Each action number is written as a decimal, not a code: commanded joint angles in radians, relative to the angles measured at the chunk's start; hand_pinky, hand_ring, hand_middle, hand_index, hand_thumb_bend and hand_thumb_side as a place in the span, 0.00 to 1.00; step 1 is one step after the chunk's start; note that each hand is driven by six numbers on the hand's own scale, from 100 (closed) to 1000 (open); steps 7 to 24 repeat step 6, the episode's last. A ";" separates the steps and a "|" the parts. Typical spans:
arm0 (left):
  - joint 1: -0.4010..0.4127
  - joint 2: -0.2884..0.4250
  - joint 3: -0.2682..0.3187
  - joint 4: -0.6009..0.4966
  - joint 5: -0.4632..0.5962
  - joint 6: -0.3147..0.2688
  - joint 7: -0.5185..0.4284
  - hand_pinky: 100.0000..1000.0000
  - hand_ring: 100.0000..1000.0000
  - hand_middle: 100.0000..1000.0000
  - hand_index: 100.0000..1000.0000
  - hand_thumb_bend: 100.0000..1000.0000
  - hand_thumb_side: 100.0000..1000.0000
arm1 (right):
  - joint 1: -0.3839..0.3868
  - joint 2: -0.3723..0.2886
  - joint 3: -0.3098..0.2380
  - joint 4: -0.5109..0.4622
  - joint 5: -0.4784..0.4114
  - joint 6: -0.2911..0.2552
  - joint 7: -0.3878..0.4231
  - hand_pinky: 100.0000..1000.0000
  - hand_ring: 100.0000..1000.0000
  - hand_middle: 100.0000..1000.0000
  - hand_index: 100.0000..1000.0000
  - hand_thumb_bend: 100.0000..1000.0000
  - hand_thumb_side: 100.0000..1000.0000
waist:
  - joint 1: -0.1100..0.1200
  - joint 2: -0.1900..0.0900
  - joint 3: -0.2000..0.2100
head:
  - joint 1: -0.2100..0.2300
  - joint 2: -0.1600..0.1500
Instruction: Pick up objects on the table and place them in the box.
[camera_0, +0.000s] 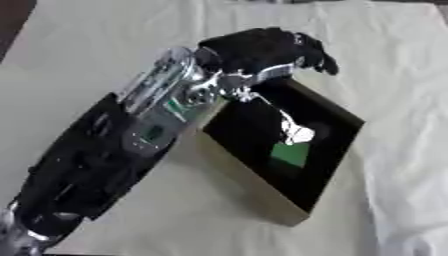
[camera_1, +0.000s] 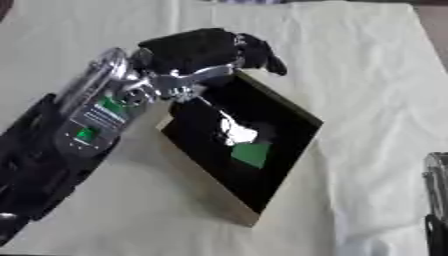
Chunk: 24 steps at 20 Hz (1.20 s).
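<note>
Though blurred, left robot hand (camera_0: 262, 47) (fingers curled, perhaps empty) — over box (camera_0: 328, 165).

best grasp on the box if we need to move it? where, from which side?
Judging by pose: the box is open-topped with thin upright walls, so pinch a wall. The pale near-left wall looks most exposed; come from above. The left hand hovers at the far corner.

text: none readable | labels: none; numbers: none | box (camera_0: 337, 150): no legible markings
</note>
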 joint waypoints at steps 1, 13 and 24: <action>0.019 0.051 0.079 -0.127 0.157 0.076 0.044 0.52 0.71 0.67 0.82 0.00 0.55 | -0.008 -0.028 -0.013 -0.015 0.008 -0.009 -0.004 0.59 0.63 0.53 0.71 0.00 0.73 | -0.003 -0.024 0.003 | -0.014 -0.002; 0.091 0.097 0.186 -0.163 0.341 0.082 0.175 0.53 0.71 0.68 0.82 0.00 0.60 | -0.009 -0.029 -0.020 -0.015 0.011 -0.014 -0.011 0.59 0.63 0.53 0.71 0.00 0.73 | -0.009 -0.027 0.012 | -0.029 -0.002; 0.091 0.097 0.186 -0.163 0.341 0.082 0.175 0.53 0.71 0.68 0.82 0.00 0.60 | -0.009 -0.029 -0.020 -0.015 0.011 -0.014 -0.011 0.59 0.63 0.53 0.71 0.00 0.73 | -0.009 -0.027 0.012 | -0.029 -0.002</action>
